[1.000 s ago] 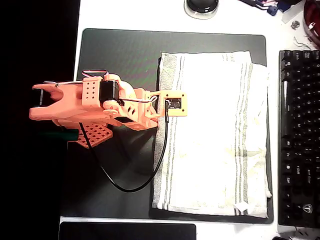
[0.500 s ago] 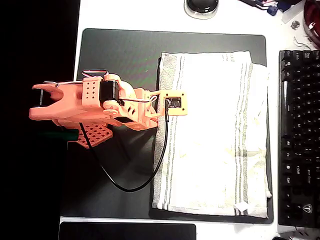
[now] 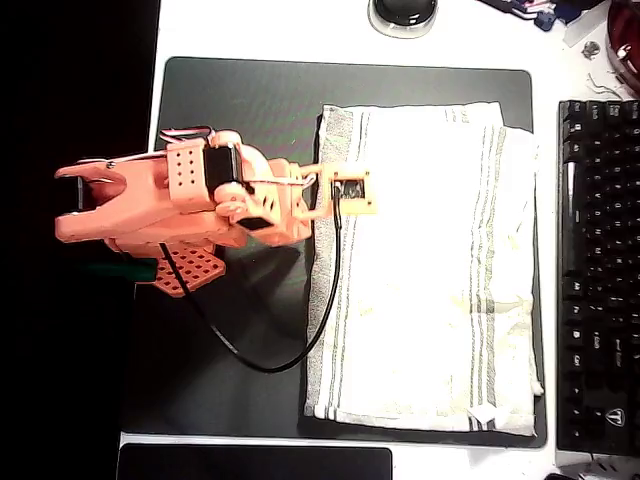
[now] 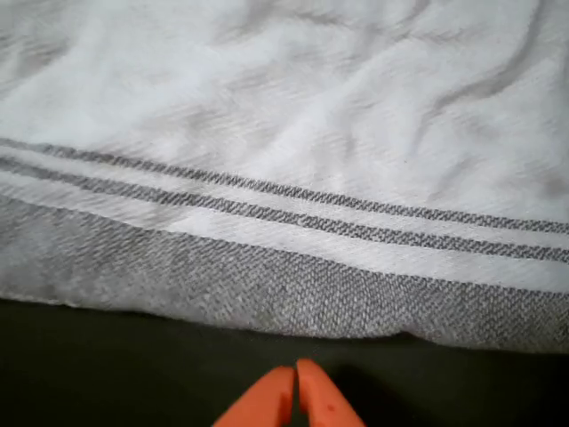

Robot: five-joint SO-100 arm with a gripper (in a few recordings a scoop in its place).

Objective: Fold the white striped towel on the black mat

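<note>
Jaws [image 4: 296, 369] closed on nothing, over black mat [image 4: 133, 374], just short of white striped towel's [image 4: 284, 160] grey hem.

Overhead straight down; wrist close (towel [image 4: 293, 151] hem shared).

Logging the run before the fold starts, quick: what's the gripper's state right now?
Gripper: closed, holding nothing; its tips sit over the black mat, just short of the white striped towel hem.
</note>
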